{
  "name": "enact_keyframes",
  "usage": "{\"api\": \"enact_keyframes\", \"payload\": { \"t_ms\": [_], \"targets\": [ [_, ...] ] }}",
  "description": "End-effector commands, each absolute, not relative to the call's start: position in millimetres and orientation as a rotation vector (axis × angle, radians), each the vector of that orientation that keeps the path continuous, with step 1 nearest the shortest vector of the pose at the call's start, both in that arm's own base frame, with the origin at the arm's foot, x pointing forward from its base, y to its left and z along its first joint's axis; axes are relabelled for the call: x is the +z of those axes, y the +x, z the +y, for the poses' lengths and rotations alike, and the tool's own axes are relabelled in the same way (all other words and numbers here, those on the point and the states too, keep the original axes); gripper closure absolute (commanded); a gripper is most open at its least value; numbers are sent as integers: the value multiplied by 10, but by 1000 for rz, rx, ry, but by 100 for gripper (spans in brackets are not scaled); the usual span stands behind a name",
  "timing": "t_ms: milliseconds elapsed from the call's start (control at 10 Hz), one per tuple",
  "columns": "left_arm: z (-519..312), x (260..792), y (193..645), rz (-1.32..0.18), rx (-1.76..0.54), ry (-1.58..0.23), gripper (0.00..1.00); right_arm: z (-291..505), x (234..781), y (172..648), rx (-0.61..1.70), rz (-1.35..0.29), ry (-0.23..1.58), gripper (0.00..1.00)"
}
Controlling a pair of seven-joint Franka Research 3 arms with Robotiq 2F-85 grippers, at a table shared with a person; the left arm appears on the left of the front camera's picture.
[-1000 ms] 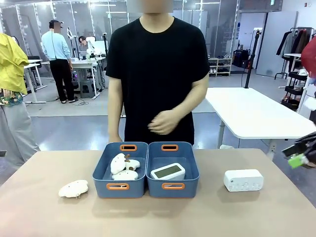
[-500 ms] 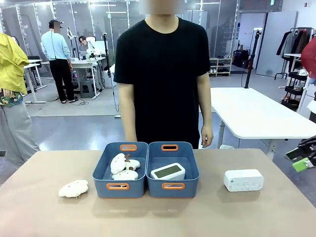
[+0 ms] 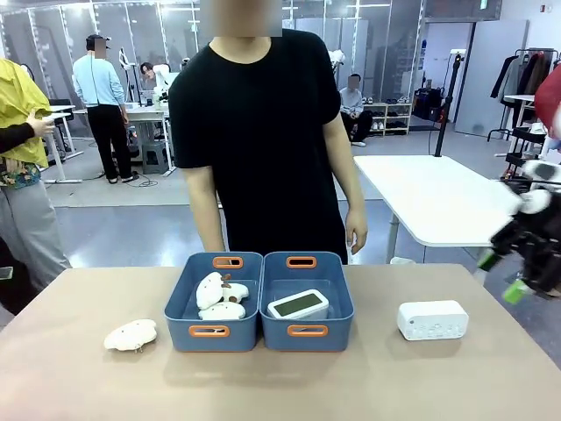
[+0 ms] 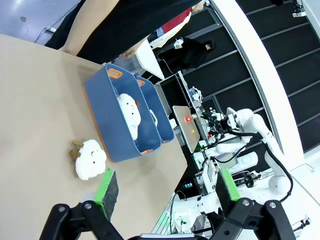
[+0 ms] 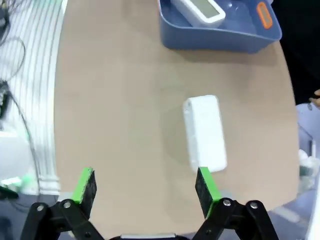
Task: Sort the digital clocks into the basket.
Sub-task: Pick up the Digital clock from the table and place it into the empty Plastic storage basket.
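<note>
One white digital clock lies on the table at the right, its button row facing me. Another clock rests screen-up inside the right blue basket. My right gripper hovers open and blurred at the right edge, above and beyond the table's corner. In the right wrist view the open gripper hangs high over the table; the loose clock lies ahead by its right finger and the basket with its clock is farther off. My left gripper is open and holds nothing.
The left blue bin holds cream plush toys. Another plush toy lies on the table left of it, also seen as the plush toy near the left gripper. A person stands behind the bins, arms down.
My right gripper has shifted slightly at the right edge. The person lowered the hand from chest height and shifted left.
</note>
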State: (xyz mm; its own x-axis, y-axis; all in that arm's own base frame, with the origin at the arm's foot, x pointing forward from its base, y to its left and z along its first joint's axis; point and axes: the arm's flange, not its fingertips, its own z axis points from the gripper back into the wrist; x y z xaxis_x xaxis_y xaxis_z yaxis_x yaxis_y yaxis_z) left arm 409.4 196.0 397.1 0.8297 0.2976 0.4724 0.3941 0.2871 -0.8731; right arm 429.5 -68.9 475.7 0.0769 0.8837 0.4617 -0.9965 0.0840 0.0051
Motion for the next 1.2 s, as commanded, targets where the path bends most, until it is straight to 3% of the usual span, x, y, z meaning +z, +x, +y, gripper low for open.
{"api": "enact_keyframes", "payload": {
  "t_ms": [0, 400, 800, 1100],
  "targets": [
    [1984, 3989, 4112, -621, -81, -1291, 0, -567, 4542, 4905, 1591, -349, 242, 0],
    [1984, 3989, 4112, -621, -81, -1291, 0, -26, 4191, 5312, 1608, -236, 169, 0],
    [1984, 3989, 4112, -621, -81, -1291, 0, 193, 3747, 5235, 1605, -156, 226, 0],
    [1984, 3989, 4112, -621, -81, -1291, 0, 275, 3416, 5293, 1567, -172, 92, 0]
  ]
}}
